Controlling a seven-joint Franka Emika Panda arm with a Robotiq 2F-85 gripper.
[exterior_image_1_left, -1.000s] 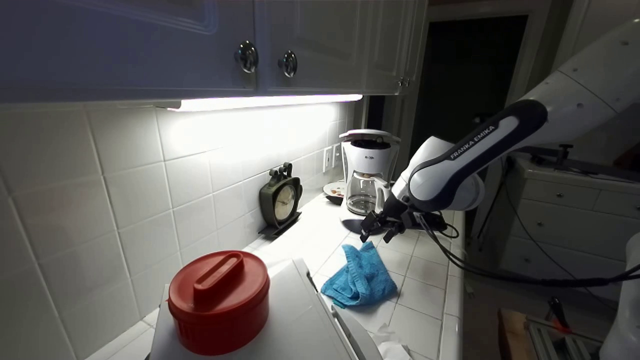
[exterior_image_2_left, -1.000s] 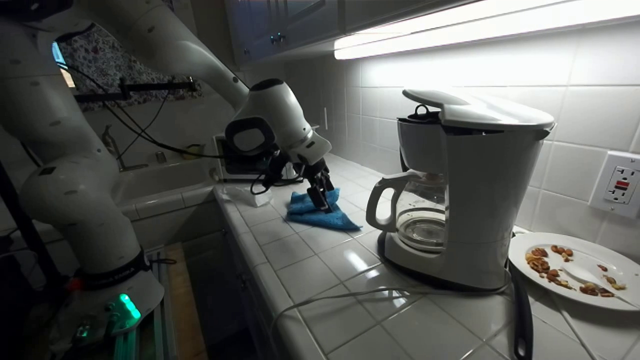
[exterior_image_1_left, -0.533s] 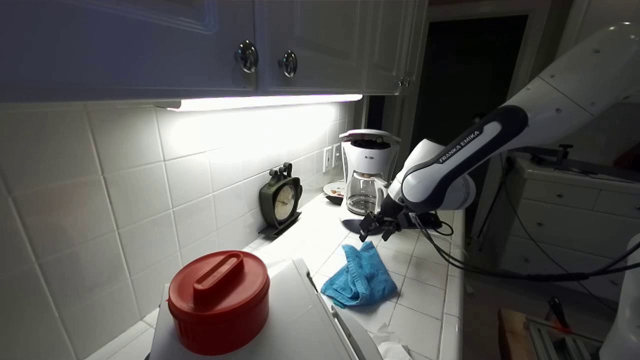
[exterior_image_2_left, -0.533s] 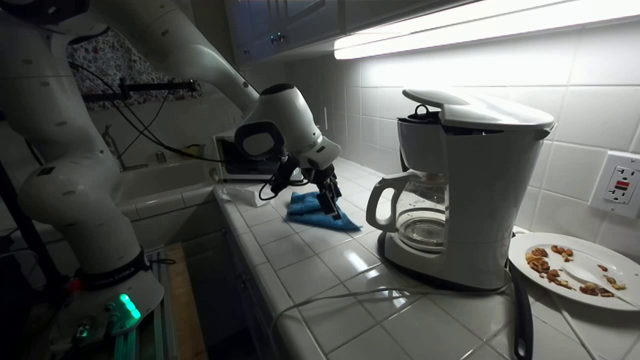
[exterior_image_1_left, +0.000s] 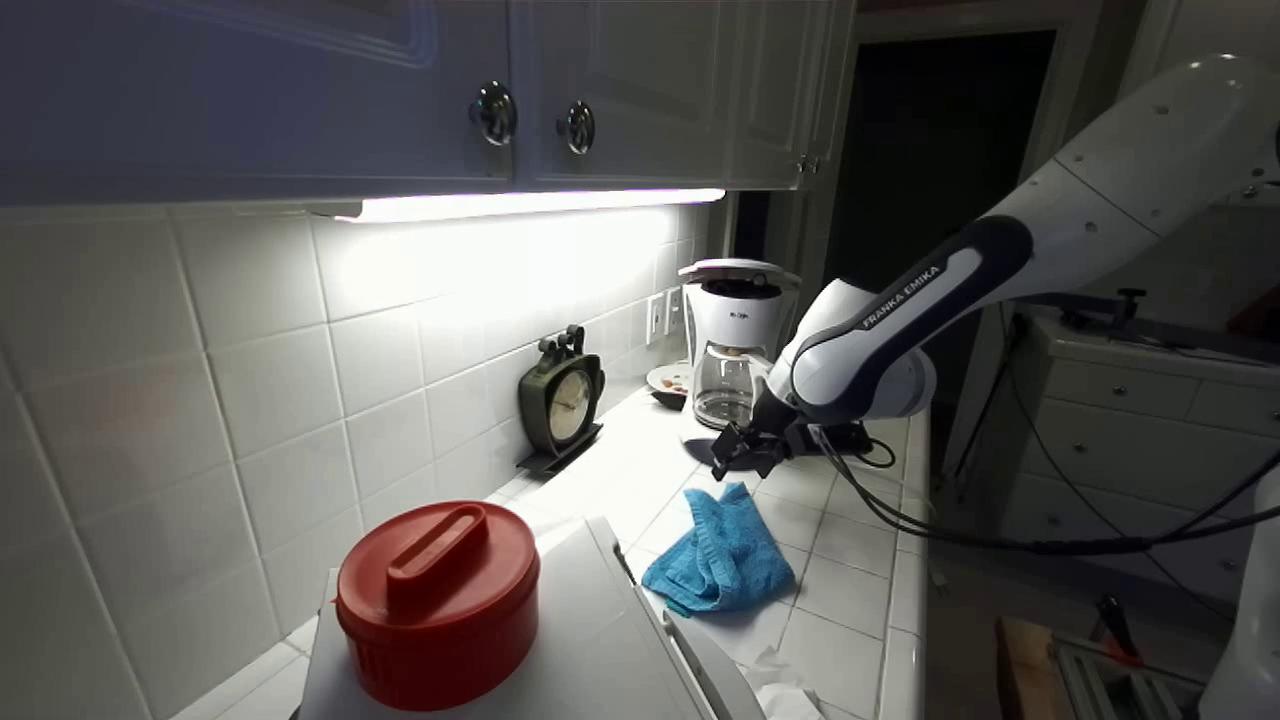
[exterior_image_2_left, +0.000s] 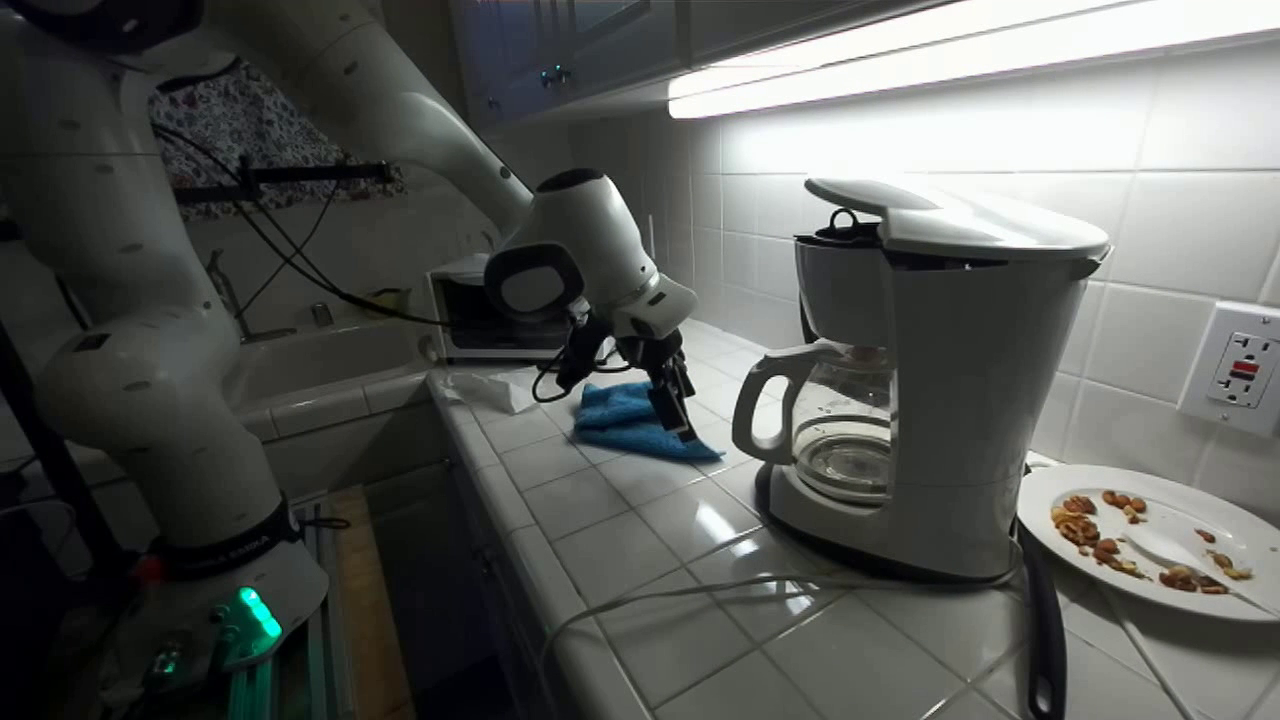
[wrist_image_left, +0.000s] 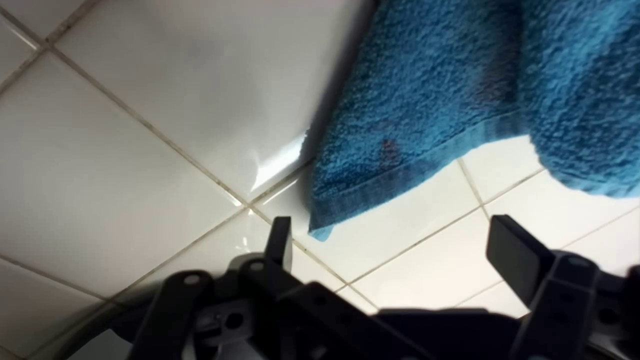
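My gripper (wrist_image_left: 395, 245) stands wide open over the tiled counter, with only white tile showing between its black fingers (wrist_image_left: 517, 257). Closest to it is a folded blue terry towel (wrist_image_left: 425, 95), whose pointed corner lies just ahead of the left finger in the wrist view; no contact shows there. In an exterior view the gripper (exterior_image_1_left: 742, 468) hangs tilted beyond the towel (exterior_image_1_left: 725, 560), on the coffee maker's side. From another angle, the gripper (exterior_image_2_left: 680, 415) covers part of the towel (exterior_image_2_left: 620, 425).
A white coffee maker (exterior_image_2_left: 960, 420) with a glass carafe (exterior_image_2_left: 845, 440) stands nearby. Beside it are a plate (exterior_image_2_left: 1050, 490) of nuts and a power cord (exterior_image_2_left: 700, 592). A red lidded tub (exterior_image_1_left: 440, 600) sits on a white appliance (exterior_image_1_left: 580, 630); a green dial scale (exterior_image_1_left: 560, 400) stands against the wall. Cabinets (exterior_image_1_left: 640, 90) hang above.
The arm has shifted across the counter, carrying the open gripper a little closer to the coffee maker's carafe side. The towel lies where it was.
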